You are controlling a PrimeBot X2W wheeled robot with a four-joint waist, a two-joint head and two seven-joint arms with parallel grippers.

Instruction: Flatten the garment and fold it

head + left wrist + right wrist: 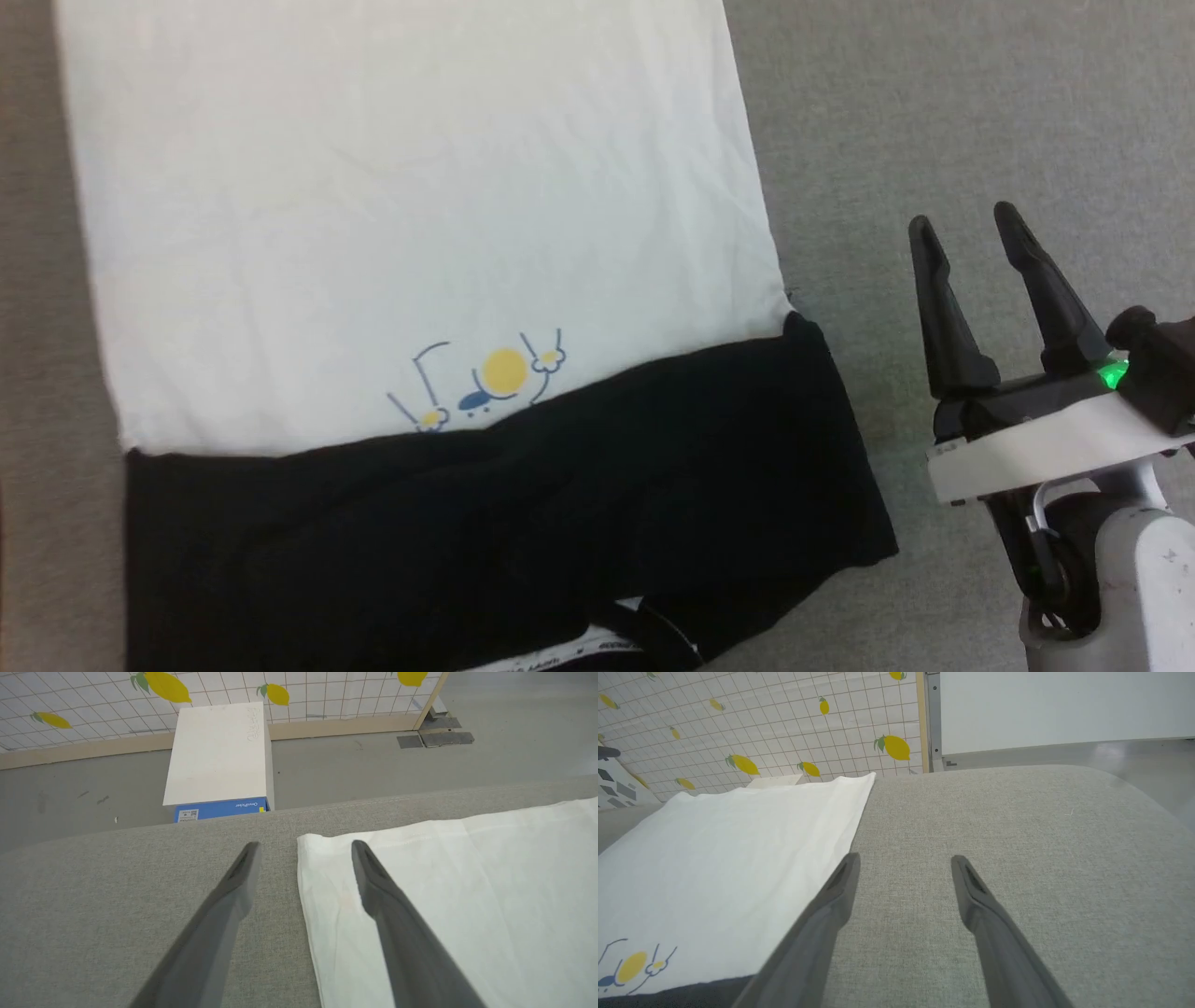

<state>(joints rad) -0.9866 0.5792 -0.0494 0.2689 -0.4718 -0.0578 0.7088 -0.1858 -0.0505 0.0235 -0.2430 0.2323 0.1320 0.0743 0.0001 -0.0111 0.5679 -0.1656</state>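
Garment (411,205) spread on grey surface (934,112)

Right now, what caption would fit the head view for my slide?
Open right pincer beside the garment, black sleeves laid across its white front.

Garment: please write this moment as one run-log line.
garment flat, black sleeves folded across chest | left gripper open over hem corner | right gripper open beside it

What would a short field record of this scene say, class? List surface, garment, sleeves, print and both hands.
surface: grey woven fabric
garment: white shirt, spread flat
sleeves: black, folded across the chest
print: yellow and blue, beside the sleeve edge
left hand: open, over the garment's white corner
right hand: open, over bare surface beside the garment
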